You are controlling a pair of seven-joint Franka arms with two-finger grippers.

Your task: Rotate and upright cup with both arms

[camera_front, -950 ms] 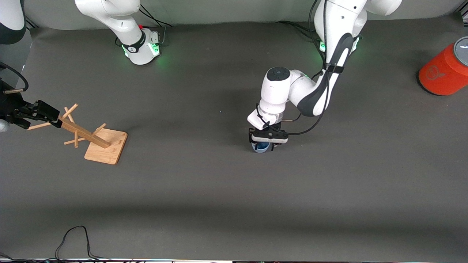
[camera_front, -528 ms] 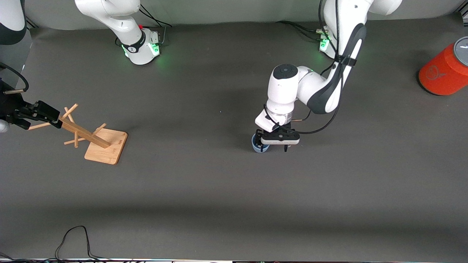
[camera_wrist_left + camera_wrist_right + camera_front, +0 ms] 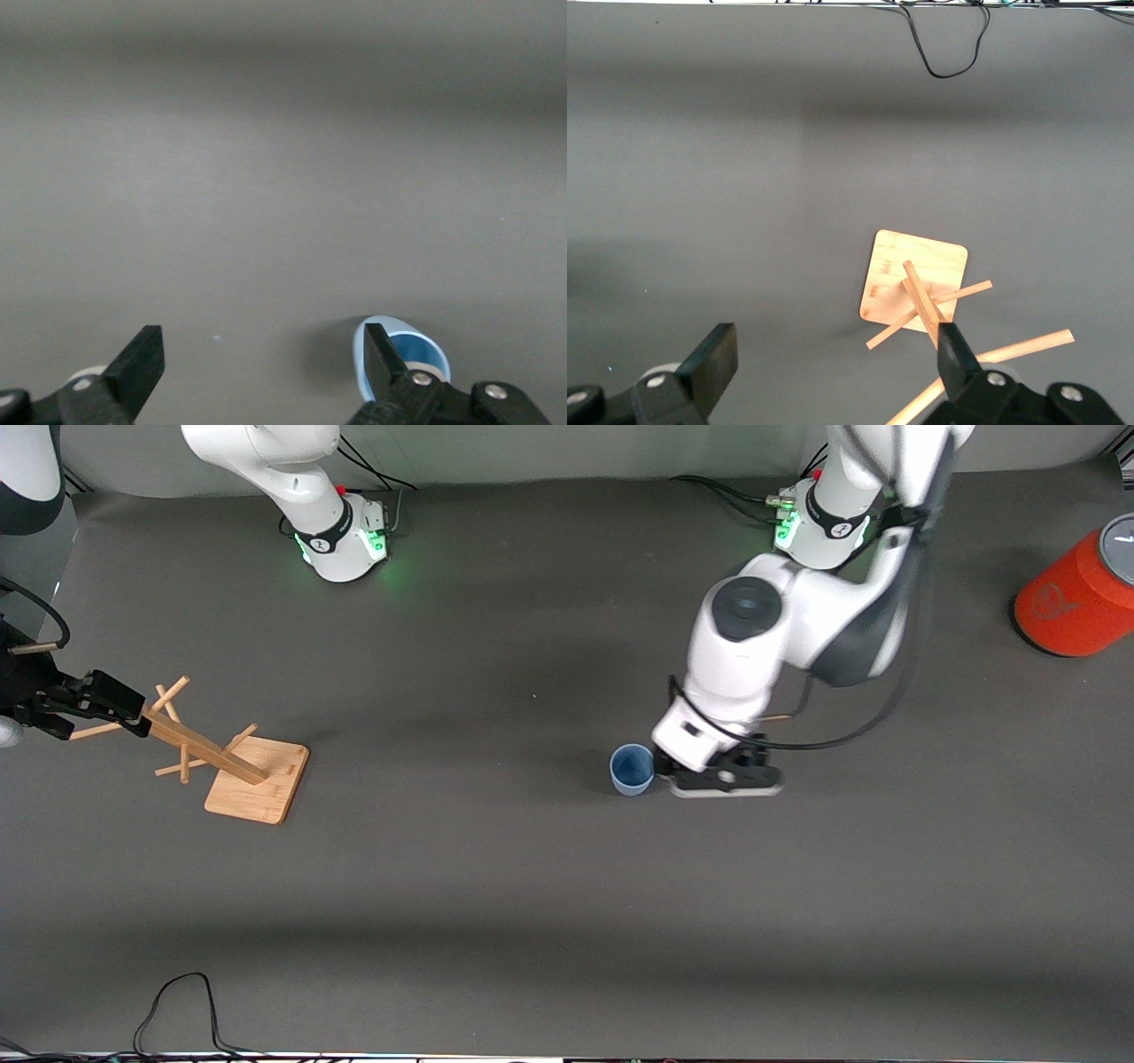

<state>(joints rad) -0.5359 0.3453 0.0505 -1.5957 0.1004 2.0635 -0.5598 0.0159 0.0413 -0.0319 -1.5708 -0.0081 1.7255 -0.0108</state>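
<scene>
The pale-blue cup point(image 3: 632, 769) stands upright, mouth up, on the dark mat near the table's middle. My left gripper point(image 3: 722, 777) is open and empty, raised well higher than the cup and off toward the left arm's end, not touching it. In the left wrist view the cup point(image 3: 423, 347) shows partly hidden by one finger of the left gripper point(image 3: 260, 354). My right gripper point(image 3: 93, 701) is open and empty at the right arm's end of the table, by the top of a wooden rack; the right wrist view shows the right gripper point(image 3: 833, 354) with nothing between its fingers. The right arm waits.
A wooden peg rack on a square base point(image 3: 257, 779) stands at the right arm's end and also shows in the right wrist view point(image 3: 917, 274). An orange-red cylinder with a grey top point(image 3: 1076, 598) stands at the left arm's end. A black cable point(image 3: 177, 1001) lies at the table's near edge.
My left gripper has come off the cup and moved toward the left arm's end. The cup stays standing where it was, now uncovered. The right arm has not moved.
</scene>
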